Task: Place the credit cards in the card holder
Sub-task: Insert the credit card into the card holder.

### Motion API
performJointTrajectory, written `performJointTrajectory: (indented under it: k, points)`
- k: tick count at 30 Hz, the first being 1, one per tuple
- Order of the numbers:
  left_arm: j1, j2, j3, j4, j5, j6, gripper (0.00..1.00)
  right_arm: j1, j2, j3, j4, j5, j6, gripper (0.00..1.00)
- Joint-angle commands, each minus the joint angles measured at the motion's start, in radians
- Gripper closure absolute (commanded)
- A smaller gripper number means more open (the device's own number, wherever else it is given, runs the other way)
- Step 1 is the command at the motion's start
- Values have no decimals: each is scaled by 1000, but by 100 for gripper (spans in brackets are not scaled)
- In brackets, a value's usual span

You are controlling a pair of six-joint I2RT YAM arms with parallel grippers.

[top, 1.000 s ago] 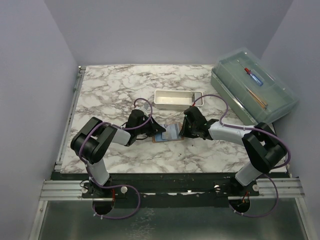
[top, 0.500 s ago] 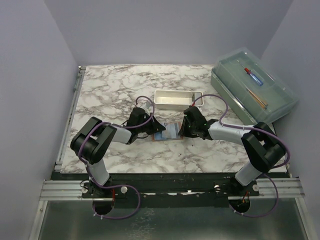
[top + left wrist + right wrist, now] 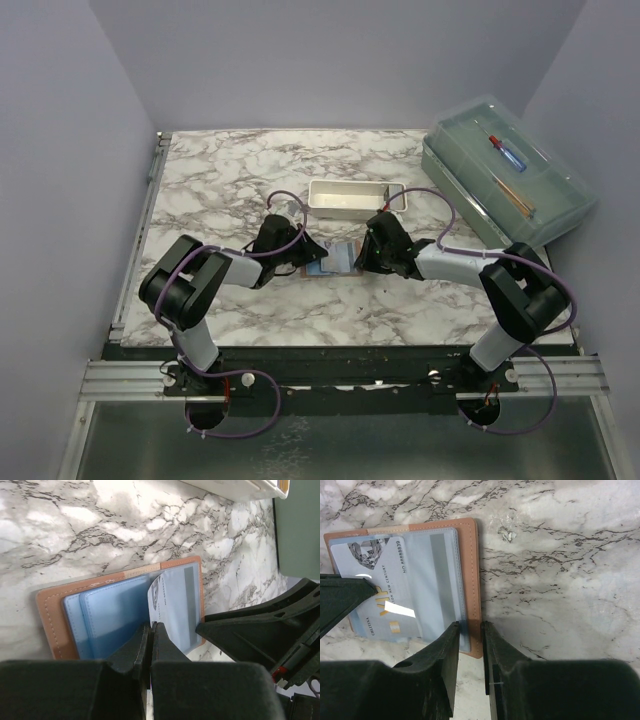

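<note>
The tan card holder [image 3: 322,270] lies open on the marble between both arms, blue-grey inside up [image 3: 115,607]. A pale credit card [image 3: 380,587] printed with "VIP" sits partly under the clear pocket of its right panel. My left gripper [image 3: 151,625] is shut on that card's [image 3: 172,605] near edge and comes in from the left [image 3: 316,258]. My right gripper [image 3: 470,625] stands narrowly open. Its tips point down astride the holder's brown right border [image 3: 470,570], at the right end [image 3: 367,260]. Nothing is pinched between them.
A white tray [image 3: 355,198] stands just behind the card holder. A large clear lidded box [image 3: 505,175] with pens inside sits at the back right. Purple cables loop over both wrists. The table's near edge runs just in front of the arms.
Both grippers and the card holder have crept slightly toward the tray. The left grip on the card and the right jaws' gap are unchanged.
</note>
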Motion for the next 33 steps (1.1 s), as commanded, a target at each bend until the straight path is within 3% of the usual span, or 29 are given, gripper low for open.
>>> performJointTrajectory:
  k: [1, 9, 18, 22, 28, 31, 33]
  points:
    - [2, 6, -35, -21, -131, 7, 100, 11, 109, -87, -163, 2, -24, 73]
    - [1, -2, -25, -16, -89, 82, 100, 11, 106, -89, -161, -6, -21, 73]
    - [-9, -41, -138, 58, 5, 8, 100, 11, 91, -83, -161, -13, -24, 73]
    - [-9, -12, -186, 176, 50, -57, 100, 11, 82, -91, -160, -17, -21, 73]
    - [9, 12, -176, 201, -8, -57, 100, 11, 81, -86, -159, -20, -20, 73]
    - [58, 36, -147, 199, 88, -82, 100, 11, 81, -88, -154, -30, -25, 73]
    - [92, 92, -106, 194, 234, -125, 100, 11, 76, -90, -148, -38, -30, 73]
